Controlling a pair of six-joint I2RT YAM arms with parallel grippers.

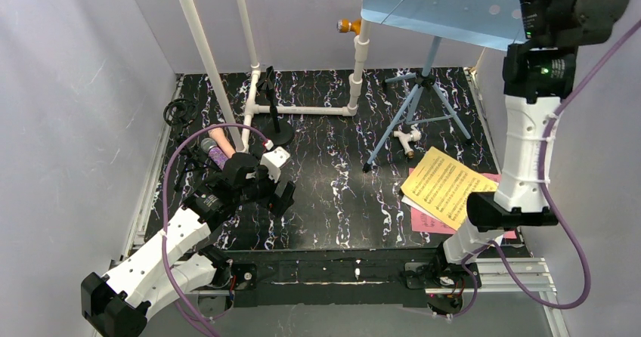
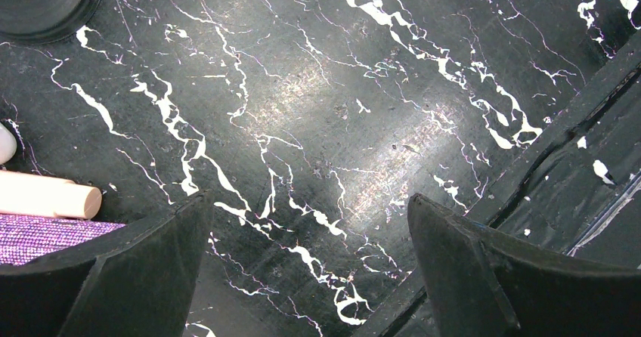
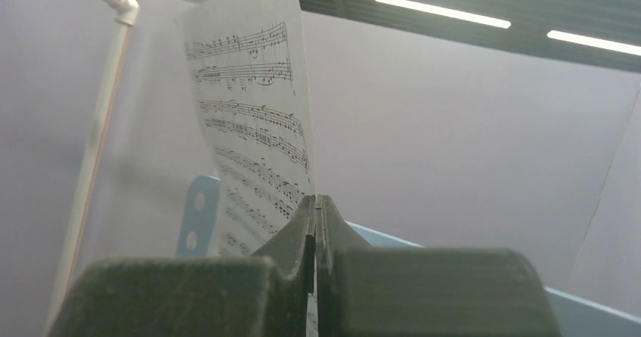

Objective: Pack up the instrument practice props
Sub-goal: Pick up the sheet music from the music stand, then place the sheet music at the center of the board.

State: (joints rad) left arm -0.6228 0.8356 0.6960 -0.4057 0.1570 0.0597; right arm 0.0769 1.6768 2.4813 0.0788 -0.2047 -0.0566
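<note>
A white plastic pipe frame [image 1: 302,111] is set at the back of a black, white-veined marbled tabletop [image 1: 332,193], with one bar laid flat on the surface and the uprights rising out of view. An orange-yellow knob [image 1: 348,26] is fitted on the right upright. A small white pipe tee [image 1: 409,137] is laid loose on the tabletop, to the right of the frame. Plain grey walls [image 1: 75,88] are seen around the tabletop.

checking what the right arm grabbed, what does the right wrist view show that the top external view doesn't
Only right wrist: the right gripper shut on a white sheet-music page, with its staves readable. Only top external: the yellow page and pink page lying on the table, and the purple microphone at far left. Both: the light-blue music rack and the white pipe frame.
</note>
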